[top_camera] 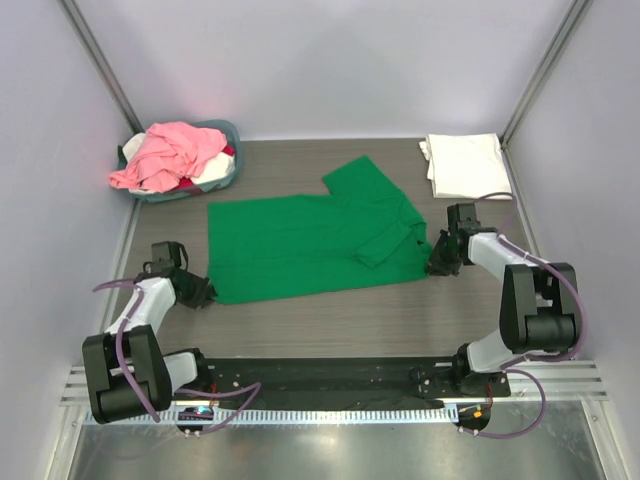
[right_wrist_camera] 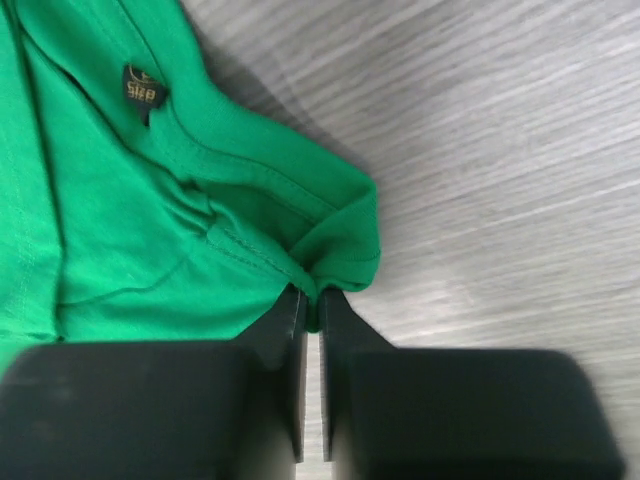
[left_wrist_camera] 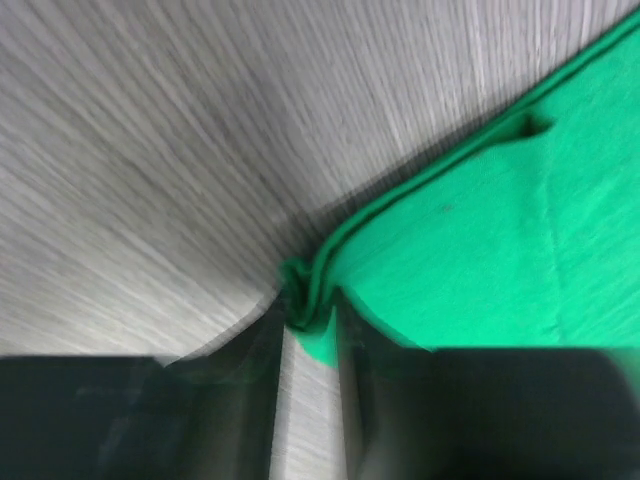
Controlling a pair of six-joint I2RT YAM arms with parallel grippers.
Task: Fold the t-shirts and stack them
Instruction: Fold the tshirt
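Observation:
A bright green t-shirt (top_camera: 310, 245) lies spread across the middle of the table, one sleeve folded over at its right. My left gripper (top_camera: 203, 292) is shut on the shirt's near left corner; the left wrist view shows the bunched green hem (left_wrist_camera: 310, 300) pinched between the fingers. My right gripper (top_camera: 437, 264) is shut on the shirt's near right edge, and the right wrist view shows the green cloth (right_wrist_camera: 330, 255) by the collar label clamped between the pads. A folded white t-shirt (top_camera: 465, 165) lies at the back right. Pink, red and white shirts (top_camera: 170, 155) sit heaped in the basket.
The round blue-grey basket (top_camera: 231, 131) stands at the back left corner. Grey walls and metal posts close in the table on three sides. A black rail and the arm bases run along the near edge (top_camera: 330, 375).

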